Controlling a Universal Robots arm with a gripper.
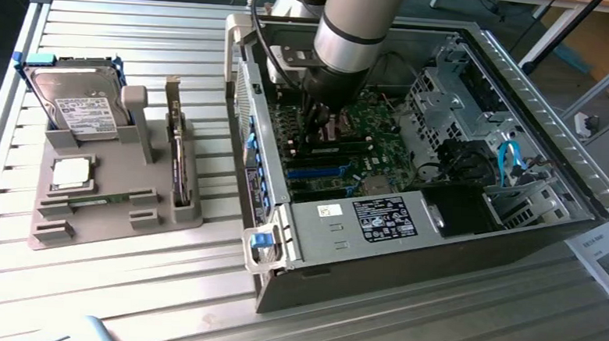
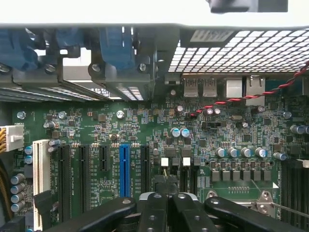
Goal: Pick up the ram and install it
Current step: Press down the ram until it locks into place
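One robot arm reached into the open computer case, our gripper closed just above the motherboard; we could make out the ram in the grey holder outside, and judged pressing straight down mattered.

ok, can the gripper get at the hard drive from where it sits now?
Probably not directly. The gripper is shut, low inside the open case over the motherboard. The hard drive stands in the grey holder outside, with the case wall between. The drive's top looks free.
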